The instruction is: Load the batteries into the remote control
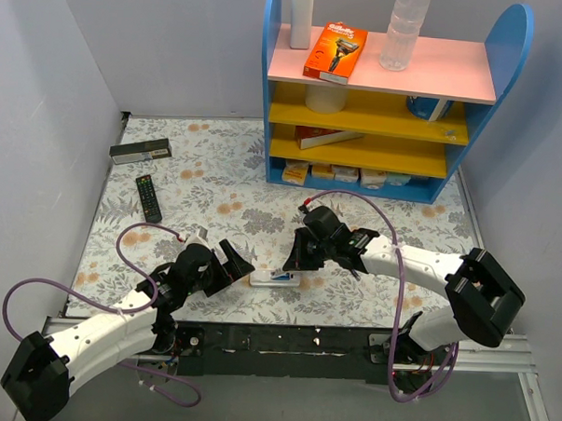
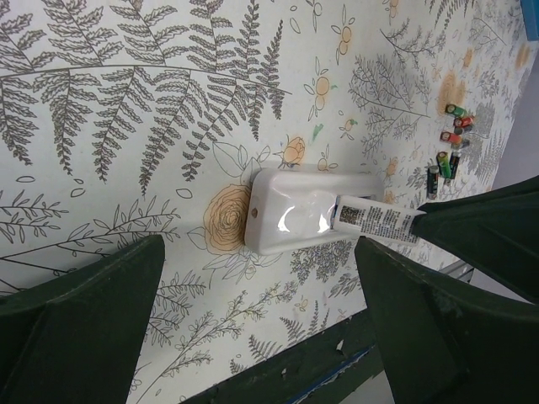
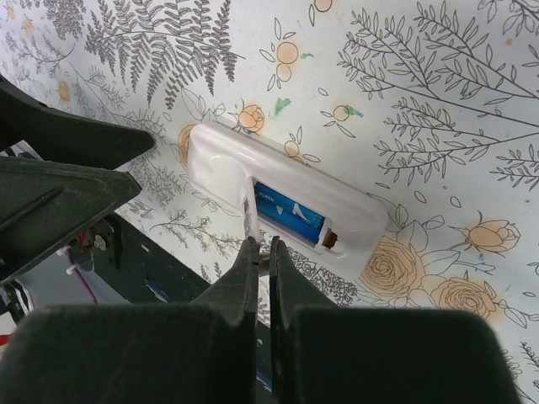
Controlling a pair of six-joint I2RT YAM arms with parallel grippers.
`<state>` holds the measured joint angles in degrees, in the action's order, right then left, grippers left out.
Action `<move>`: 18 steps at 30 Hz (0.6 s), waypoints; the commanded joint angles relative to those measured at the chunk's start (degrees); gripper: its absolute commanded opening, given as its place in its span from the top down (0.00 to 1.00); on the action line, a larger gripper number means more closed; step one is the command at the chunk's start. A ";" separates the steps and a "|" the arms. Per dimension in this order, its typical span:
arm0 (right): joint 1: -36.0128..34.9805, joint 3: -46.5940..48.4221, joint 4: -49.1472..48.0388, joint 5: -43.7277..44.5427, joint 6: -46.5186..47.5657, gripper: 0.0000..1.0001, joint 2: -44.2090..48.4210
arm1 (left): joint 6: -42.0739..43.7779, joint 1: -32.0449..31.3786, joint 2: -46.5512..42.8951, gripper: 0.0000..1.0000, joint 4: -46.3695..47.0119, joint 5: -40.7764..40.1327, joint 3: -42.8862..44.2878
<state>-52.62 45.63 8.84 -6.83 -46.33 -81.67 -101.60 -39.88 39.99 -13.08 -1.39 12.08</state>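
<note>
The white remote control (image 1: 273,279) lies back-up on the floral mat near the front edge. Its battery bay is open with blue batteries (image 3: 290,212) inside. My right gripper (image 3: 263,242) is shut on the thin white back cover (image 3: 251,217), held on edge at the near side of the bay; in the left wrist view the cover's printed label (image 2: 375,220) overlaps the remote (image 2: 295,210). My left gripper (image 2: 261,337) is open and empty just left of the remote. Several loose batteries (image 2: 450,139) lie on the mat beyond it.
A black remote (image 1: 149,197) and a long dark flat box (image 1: 141,150) lie at the far left. A blue shelf unit (image 1: 389,94) stands at the back right. The black table rail (image 1: 285,341) runs just in front of the white remote.
</note>
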 commanded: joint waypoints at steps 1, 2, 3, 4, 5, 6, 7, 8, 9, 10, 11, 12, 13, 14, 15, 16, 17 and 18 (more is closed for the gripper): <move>-0.03 0.08 -1.81 0.15 -0.34 0.99 -0.60 | 1.23 -0.11 0.53 0.02 -0.28 -1.07 2.16; -0.03 -0.01 -1.72 0.32 -0.43 0.99 -0.51 | 1.32 -0.11 0.53 0.02 -0.19 -1.07 2.25; -0.03 -0.10 -1.63 0.33 -0.35 0.99 -0.60 | 1.23 -0.11 0.70 0.02 -0.10 -1.07 2.34; -0.03 -0.19 -1.55 0.33 -0.43 0.99 -0.60 | 1.40 -0.11 0.79 0.02 -0.10 -1.07 2.34; -0.03 -0.19 -1.37 0.33 -0.43 0.99 -0.77 | 1.41 -0.11 0.88 0.02 -0.19 -1.07 2.43; -0.03 -0.19 -1.28 0.33 -0.35 0.99 -0.86 | 1.41 -0.11 0.88 0.02 -0.10 -0.99 2.34; -0.11 -0.19 -1.37 0.24 -0.34 0.99 -1.03 | 1.41 -0.20 0.88 0.02 0.07 -0.99 2.43; -0.11 -0.19 -1.46 0.06 -0.43 0.99 -1.04 | 1.58 -0.20 0.97 0.02 0.07 -1.07 2.51; -0.20 -0.19 -1.55 0.06 -0.35 0.99 -1.21 | 1.58 -0.20 1.06 0.02 0.16 -1.07 2.51; -0.20 -0.19 -1.81 -0.29 -0.43 0.99 -1.30 | 1.58 -0.11 1.06 0.02 0.16 -1.07 2.43; -0.29 -0.10 -1.81 -0.38 -0.43 0.99 -1.65 | 1.67 -0.11 1.06 0.02 0.34 -0.99 2.51; -0.38 -0.01 -1.81 -0.29 -0.35 0.99 -1.74 | 1.67 -0.11 1.23 0.02 0.42 -0.99 2.60; -0.38 -0.01 -1.81 -0.46 -0.34 0.99 -1.91 | 1.67 -0.11 1.32 0.02 0.43 -0.99 2.60; -0.46 0.08 -1.90 -0.46 -0.34 0.99 -2.09 | 1.67 -0.11 1.41 0.02 0.43 -0.81 2.60; -0.47 0.08 -1.90 -0.55 -0.34 0.99 -2.27 | 1.84 -0.11 1.50 0.02 0.60 -0.81 2.78; -0.55 0.16 -1.90 -0.47 -0.34 0.99 -2.35 | 1.85 -0.11 1.50 0.02 0.60 -0.81 2.86; -0.55 0.16 -1.81 -0.38 -0.43 0.99 -2.44 | 1.93 -0.11 1.58 0.02 0.51 -0.90 2.87; -0.55 0.16 -1.72 -0.29 -0.43 0.99 -2.36 | 2.02 -0.11 1.58 0.02 0.60 -0.90 2.87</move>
<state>-52.62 45.56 8.38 -7.27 -46.39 -83.11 -100.64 -39.88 41.56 -12.84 -1.50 12.95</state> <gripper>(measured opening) 0.045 0.982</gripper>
